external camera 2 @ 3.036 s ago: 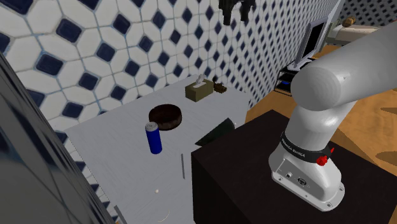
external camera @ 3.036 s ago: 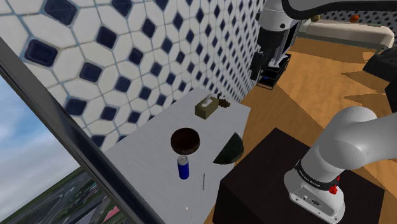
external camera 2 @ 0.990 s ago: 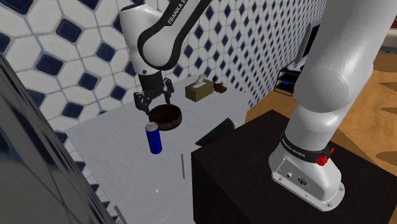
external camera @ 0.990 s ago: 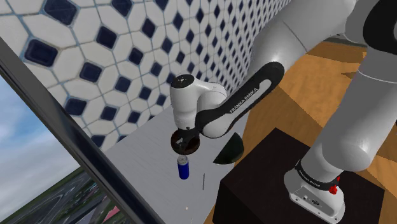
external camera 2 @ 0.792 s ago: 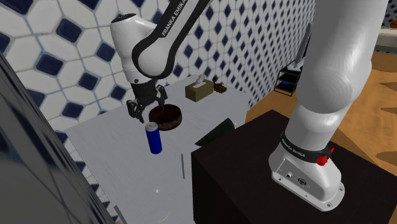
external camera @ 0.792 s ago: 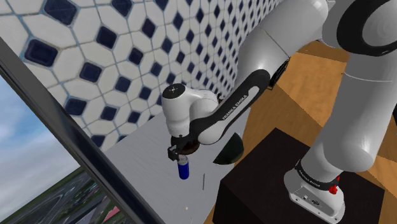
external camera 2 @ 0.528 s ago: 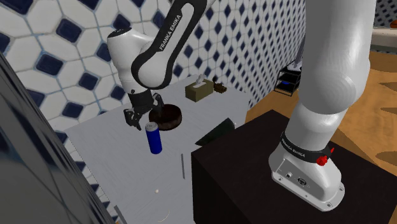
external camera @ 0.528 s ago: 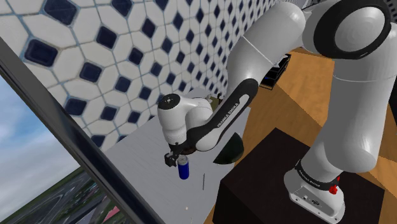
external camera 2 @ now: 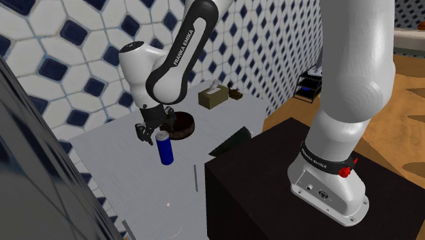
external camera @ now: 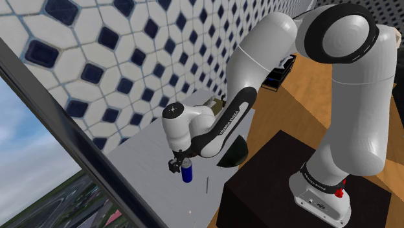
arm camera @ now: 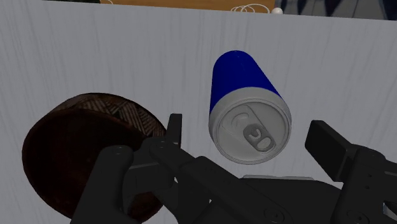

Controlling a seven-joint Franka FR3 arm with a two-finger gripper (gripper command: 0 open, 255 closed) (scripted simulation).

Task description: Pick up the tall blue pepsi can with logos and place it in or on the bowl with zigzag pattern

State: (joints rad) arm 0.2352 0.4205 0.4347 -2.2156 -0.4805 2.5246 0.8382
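Black two-finger gripper (external camera 2: pixel 150 130), spread apart, has dropped from higher up to just above the upright blue can (external camera 2: pixel 164 151) by the dark brown zigzag bowl, on a grey tabletop (external camera 2: pixel 109 147) beside a blue-and-white tiled wall (external camera 2: pixel 68 48).

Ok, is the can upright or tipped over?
Upright: the blue can stands on its base on the table, its silver top facing the open gripper.

The arm (external camera: pixel 353 97) consists of rounded white links with dark joints; a black forearm band (external camera: pixel 216 135) carries white FRANKA EMIKA lettering (external camera: pixel 228 120). At the base, a black collar (external camera: pixel 316 181) bears white lettering beside a small red marker (external camera: pixel 341 193). The gripper (external camera: pixel 176 164) is all black, with two blocky fingers (arm camera: pixel 337 153).
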